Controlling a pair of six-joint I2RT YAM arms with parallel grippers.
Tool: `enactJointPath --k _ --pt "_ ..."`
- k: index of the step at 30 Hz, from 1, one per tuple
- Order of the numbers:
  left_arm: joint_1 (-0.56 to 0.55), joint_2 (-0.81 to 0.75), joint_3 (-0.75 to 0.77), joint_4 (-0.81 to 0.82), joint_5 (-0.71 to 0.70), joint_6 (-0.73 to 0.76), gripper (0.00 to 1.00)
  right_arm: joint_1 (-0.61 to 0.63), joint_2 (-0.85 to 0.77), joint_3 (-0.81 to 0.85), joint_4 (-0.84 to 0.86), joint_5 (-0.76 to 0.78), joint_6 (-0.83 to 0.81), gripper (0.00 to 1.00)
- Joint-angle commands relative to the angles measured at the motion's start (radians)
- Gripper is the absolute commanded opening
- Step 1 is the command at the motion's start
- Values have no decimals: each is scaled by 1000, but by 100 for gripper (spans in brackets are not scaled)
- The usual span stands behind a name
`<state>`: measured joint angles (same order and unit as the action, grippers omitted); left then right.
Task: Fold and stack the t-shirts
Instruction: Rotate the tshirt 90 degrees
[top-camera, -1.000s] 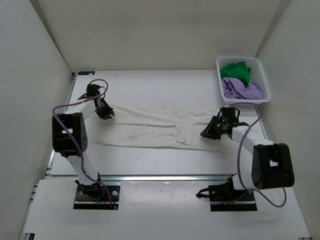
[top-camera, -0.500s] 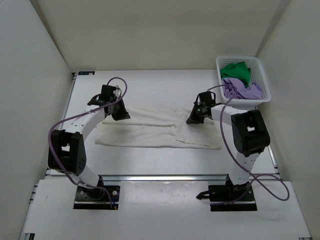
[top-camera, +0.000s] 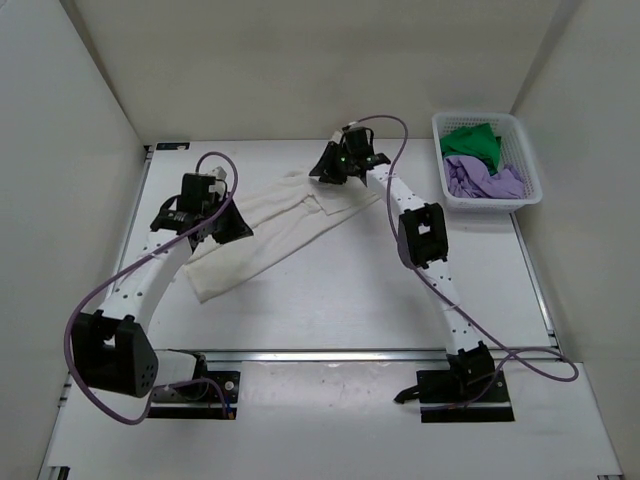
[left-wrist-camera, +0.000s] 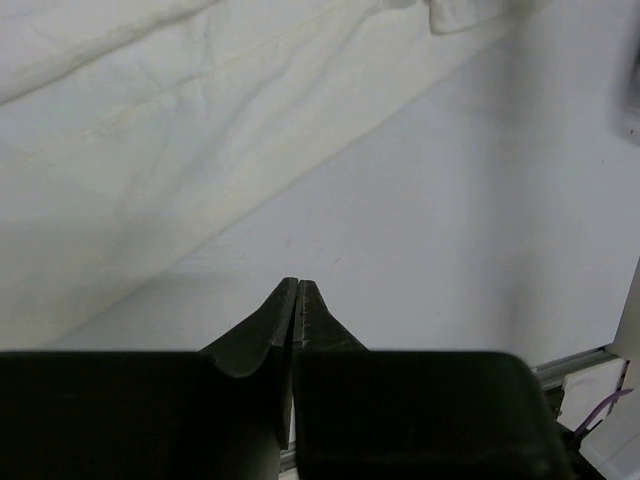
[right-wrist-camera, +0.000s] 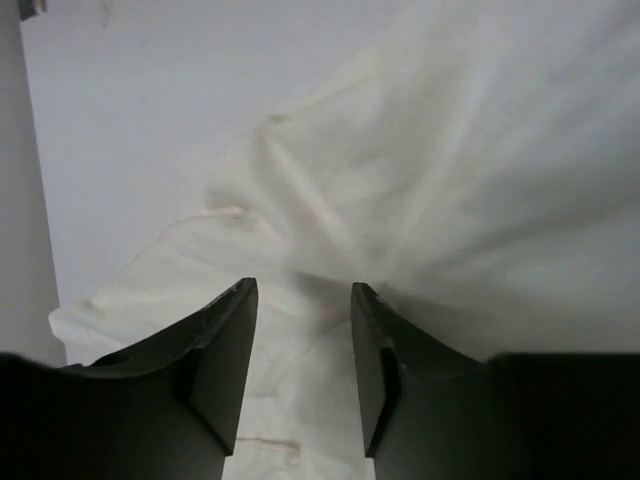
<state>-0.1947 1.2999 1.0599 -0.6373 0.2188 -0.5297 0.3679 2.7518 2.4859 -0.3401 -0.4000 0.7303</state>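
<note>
Two arms (top-camera: 150, 275) reaching, left end effector (left-wrist-camera: 300, 283) clenched, right end effector (right-wrist-camera: 300, 290) released over t-shirt (top-camera: 262, 235)

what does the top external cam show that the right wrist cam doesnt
Only the top external view: the whole cream shirt lying diagonally on the table, the left pincer at its near-left part, and the basket holding the green shirt and purple shirt.

Only the right wrist view: the cloth's folds up close, running in toward the gap between the parted fingers.

Both: the cream shirt and the right pincer at its far end.
</note>
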Motion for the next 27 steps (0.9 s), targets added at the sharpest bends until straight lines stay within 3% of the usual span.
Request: enactJointPath --k 1,3,5,7,11,13,15,17,19,20,22,23,24,26,27 --pt "24 13 67 -33 -12 13 13 37 -34 342 -228 85 -104 41" --pt "23 30 89 -22 13 13 14 63 -160 268 -290 162 -214 46" --pt "12 64 141 -19 17 19 15 94 -260 320 -365 297 -296 52" --pt "3 88 173 -24 21 25 15 109 -328 335 -410 323 -334 56" --pt "-15 105 187 -12 56 16 17 150 -440 331 -586 390 -341 56" --pt "-26 114 186 -12 86 2 18 227 -475 334 -773 487 -330 45" --pt "-61 116 164 16 109 -10 18 301 -513 335 -942 640 -289 18" --pt "-74 127 152 36 129 -18 19 391 -585 265 -1013 714 -310 0" --pt "-75 128 144 54 154 -35 14 547 -812 -44 -955 820 -238 0" --pt "-75 131 153 54 165 -44 12 571 -852 -105 -942 866 -192 0" --pt "-94 131 184 22 136 -32 7 598 -1059 -467 -844 905 -152 0" --pt "-110 128 186 15 126 -35 4 597 -1124 -599 -653 888 -169 0" --pt "-117 115 167 7 108 -48 2 580 -1243 -868 -543 783 -173 0" --pt "-97 67 93 72 140 -90 0 524 -1424 -1294 -157 663 -42 0" --pt "-77 33 50 83 146 -122 0 519 -1460 -1379 -78 658 -25 0"
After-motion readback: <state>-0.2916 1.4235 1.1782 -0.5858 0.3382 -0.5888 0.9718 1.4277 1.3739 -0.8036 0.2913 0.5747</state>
